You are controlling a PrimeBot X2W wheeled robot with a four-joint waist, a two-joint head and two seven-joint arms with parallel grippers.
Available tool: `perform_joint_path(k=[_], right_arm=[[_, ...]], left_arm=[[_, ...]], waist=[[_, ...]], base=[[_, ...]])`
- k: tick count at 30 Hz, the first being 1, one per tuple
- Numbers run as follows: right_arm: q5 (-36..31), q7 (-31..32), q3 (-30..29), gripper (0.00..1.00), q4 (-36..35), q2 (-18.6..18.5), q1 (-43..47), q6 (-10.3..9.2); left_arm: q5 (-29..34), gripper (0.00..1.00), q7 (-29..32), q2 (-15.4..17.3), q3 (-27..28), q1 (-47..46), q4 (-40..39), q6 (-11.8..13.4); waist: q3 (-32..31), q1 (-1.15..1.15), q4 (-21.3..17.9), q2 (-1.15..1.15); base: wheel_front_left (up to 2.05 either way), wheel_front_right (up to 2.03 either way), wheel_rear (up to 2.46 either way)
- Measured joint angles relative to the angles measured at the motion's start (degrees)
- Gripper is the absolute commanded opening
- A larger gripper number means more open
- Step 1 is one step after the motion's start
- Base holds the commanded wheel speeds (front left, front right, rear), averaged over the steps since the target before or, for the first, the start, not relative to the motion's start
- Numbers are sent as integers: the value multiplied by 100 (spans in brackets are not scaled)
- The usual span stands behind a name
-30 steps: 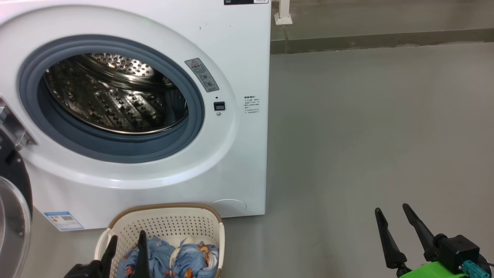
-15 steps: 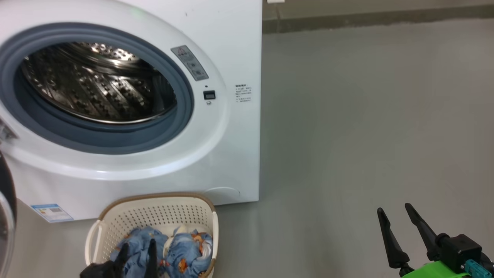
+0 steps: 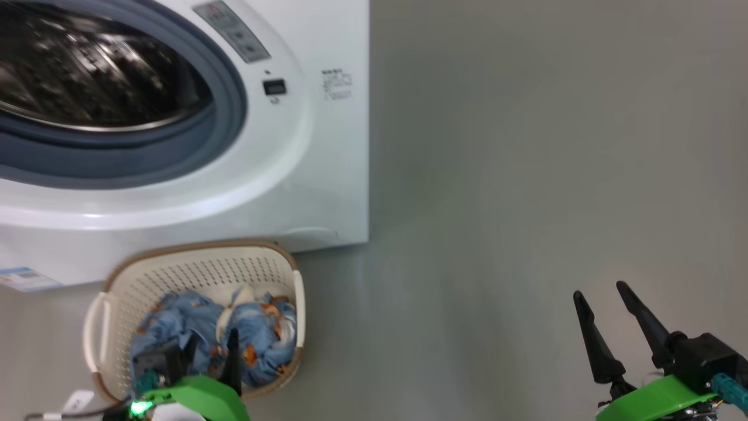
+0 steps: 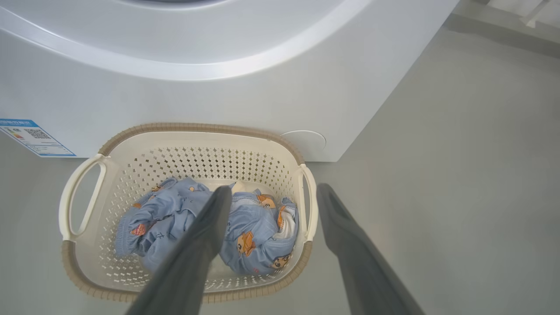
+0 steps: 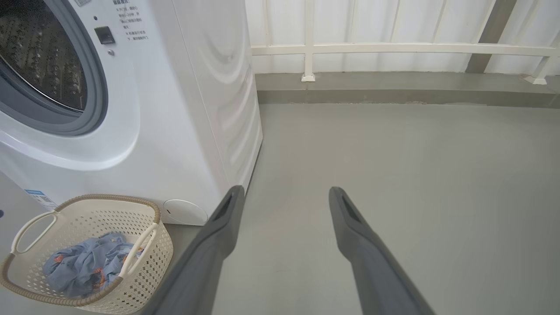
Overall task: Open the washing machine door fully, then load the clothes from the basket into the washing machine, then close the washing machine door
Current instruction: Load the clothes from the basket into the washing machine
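Observation:
The white washing machine (image 3: 327,175) stands with its drum mouth (image 3: 87,76) uncovered; the washing machine door is out of view. On the floor in front sits the cream basket (image 3: 193,257), holding the blue printed clothes (image 3: 257,327) in two bundles. My left gripper (image 3: 211,354) hangs open above the basket's near side, over the clothes and not touching them. In the left wrist view its left finger crosses the clothes (image 4: 258,227) and its right finger lies outside the basket's (image 4: 197,127) right handle. My right gripper (image 3: 601,290) is open and empty over bare floor far to the right.
Grey floor (image 3: 526,175) stretches right of the machine. A low kerb (image 5: 393,96) and a white railing (image 5: 308,48) run along the back. A blue label (image 4: 30,136) marks the machine's lower front. The basket (image 5: 109,197) stands close to the machine's base.
The head camera has tipped down and turned right, so the machine and basket sit higher and further left. My left gripper has come further over the clothes. The right gripper has come down a little.

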Motion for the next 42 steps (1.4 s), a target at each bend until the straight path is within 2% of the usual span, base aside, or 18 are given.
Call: perform_joint_path(k=[8,20,32,42], right_arm=[[129,0,-5,100,-199,-22,-305,0],[141,-1,11,100,-396,7,-643,0],[178,-1,32,100,-503,144,-910,0],[179,-11,-13,100,-710,187,-1083,0]], left_arm=[[118,100,0,155,-31,-1045,1328,-102],[348,100,137,469,-241,-2370,2949,-109],[309,100,921,770,-237,-3037,3330,-41],[242,100,1400,969,-238,-3696,3385,328]], waist=[[730,0,-301,0],[1776,0,-782,0],[2586,0,-1173,0],[3299,0,-1401,0]], base=[[0,0,0],[0,0,0],[0,0,0],[0,0,0]])
